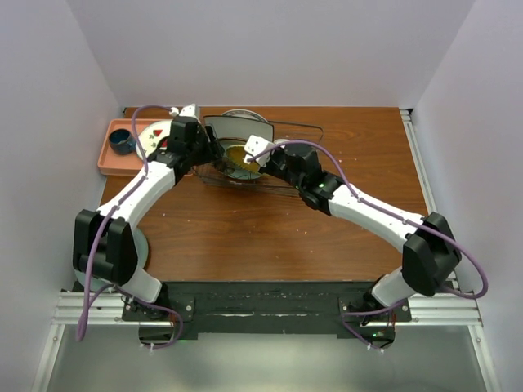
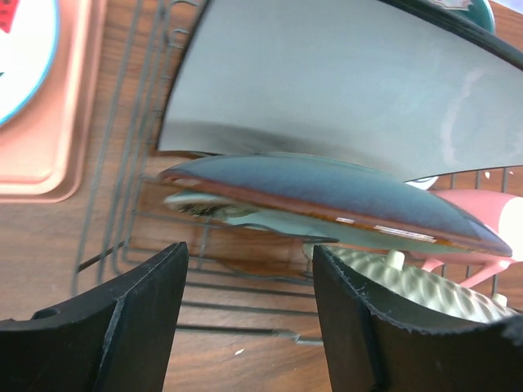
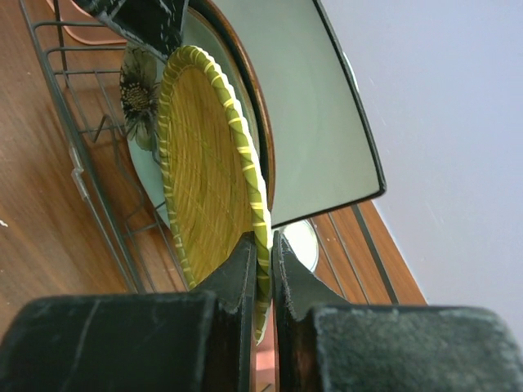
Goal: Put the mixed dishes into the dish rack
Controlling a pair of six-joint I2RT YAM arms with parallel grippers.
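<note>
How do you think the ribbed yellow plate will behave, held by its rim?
The plate looks rigid, so it probably won't flex in the right gripper. Its ribbed surface likely helps grip. Round, on edge and pinched only at the rim, it may pivot or roll in the rack.

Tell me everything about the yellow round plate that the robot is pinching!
The round plate has a yellow face that looks woven like a basket, and a pale green rim with lighter stripes. It stands on edge inside the dish rack, right in front of a flowered plate. The right hand pinches its rim, one finger on each side. I cannot tell if it touches the flowered plate.
</note>
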